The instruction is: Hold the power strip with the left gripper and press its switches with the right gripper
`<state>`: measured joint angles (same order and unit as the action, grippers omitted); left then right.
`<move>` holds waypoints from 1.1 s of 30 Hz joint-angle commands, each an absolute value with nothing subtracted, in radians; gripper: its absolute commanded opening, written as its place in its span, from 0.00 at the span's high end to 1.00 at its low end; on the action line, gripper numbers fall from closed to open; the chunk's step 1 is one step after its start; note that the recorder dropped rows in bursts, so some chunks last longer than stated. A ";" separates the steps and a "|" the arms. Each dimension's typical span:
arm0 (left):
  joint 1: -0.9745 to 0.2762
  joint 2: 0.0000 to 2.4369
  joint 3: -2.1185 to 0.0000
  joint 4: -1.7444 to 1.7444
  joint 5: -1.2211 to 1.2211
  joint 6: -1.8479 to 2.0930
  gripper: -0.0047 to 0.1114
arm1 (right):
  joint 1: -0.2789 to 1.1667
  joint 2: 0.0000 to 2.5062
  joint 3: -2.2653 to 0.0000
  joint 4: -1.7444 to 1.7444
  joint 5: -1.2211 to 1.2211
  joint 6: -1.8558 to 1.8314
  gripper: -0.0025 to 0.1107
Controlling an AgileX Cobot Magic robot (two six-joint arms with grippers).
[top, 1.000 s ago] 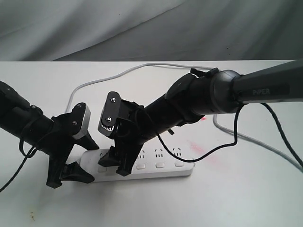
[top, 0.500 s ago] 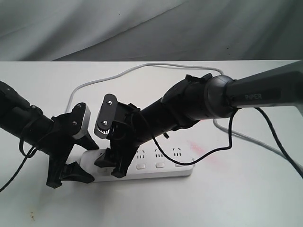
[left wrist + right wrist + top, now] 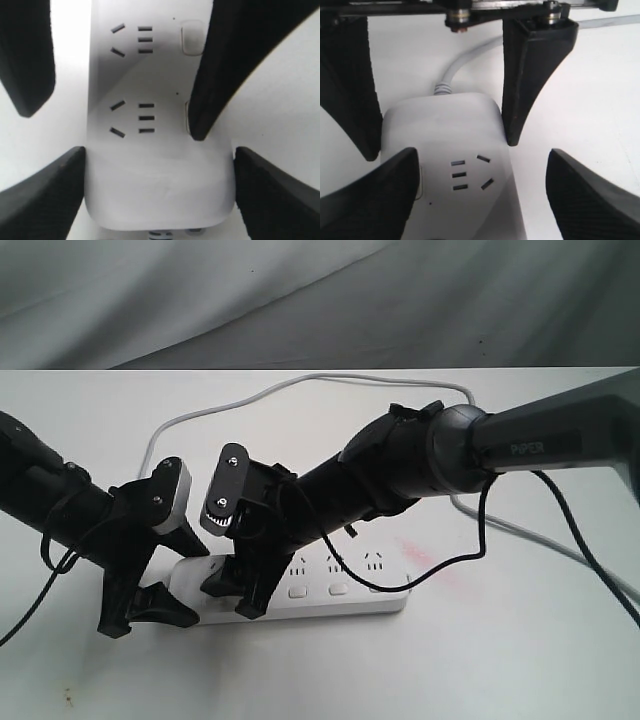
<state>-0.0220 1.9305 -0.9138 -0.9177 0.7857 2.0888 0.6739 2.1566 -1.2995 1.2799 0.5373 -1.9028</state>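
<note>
The white power strip lies flat on the table. My left gripper is shut on its cord end, one finger on each long side, as the left wrist view shows around the strip. My right gripper is open above the strip near that end. One of its fingers rests its tip on a switch beside an outlet, and another switch shows bare. Free switches run along the near edge. The right gripper's gap is narrower than the strip.
The grey cord loops behind the arms and off to the right. A faint red stain marks the white table. A black cable hangs from the right arm. Grey cloth hangs behind.
My right gripper has slid a little along the strip toward the left end and lowered slightly. The left gripper and the strip have not moved.
</note>
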 commanded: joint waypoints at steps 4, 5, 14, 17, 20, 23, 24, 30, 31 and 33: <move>-0.028 1.931 -0.919 -0.925 0.785 2.094 0.59 | 0.677 2.188 -1.306 1.197 0.524 -1.826 0.40; -0.028 1.931 -0.919 -0.925 0.785 2.094 0.59 | 0.677 2.188 -1.306 1.172 0.524 -1.809 0.40; -0.028 1.931 -0.919 -0.925 0.785 2.094 0.59 | 0.677 2.204 -1.306 1.045 0.511 -1.695 0.40; -0.028 1.931 -0.919 -0.925 0.785 2.094 0.59 | 0.678 2.221 -1.306 1.041 0.508 -1.695 0.40; -0.028 1.931 -0.919 -0.925 0.785 2.094 0.59 | 0.678 2.226 -1.306 1.041 0.501 -1.692 0.40; -0.028 1.931 -0.919 -0.925 0.785 2.094 0.59 | 0.678 2.226 -1.306 1.043 0.496 -1.692 0.40; -0.028 1.931 -0.919 -0.925 0.785 2.094 0.59 | 0.678 2.226 -1.306 1.053 0.501 -1.692 0.40; -0.028 1.931 -0.919 -0.925 0.785 2.094 0.59 | 0.678 2.148 -1.306 1.094 0.501 -1.695 0.40; -0.028 1.931 -0.919 -0.925 0.785 2.094 0.59 | 0.678 2.126 -1.306 1.094 0.501 -1.695 0.40; -0.028 1.931 -0.919 -0.925 0.785 2.094 0.59 | 0.674 2.083 -1.306 1.094 0.501 -1.695 0.40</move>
<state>-0.0220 1.9305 -0.9138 -0.9177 0.7857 2.0888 0.6739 2.1362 -1.3120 1.1139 0.5150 -1.6839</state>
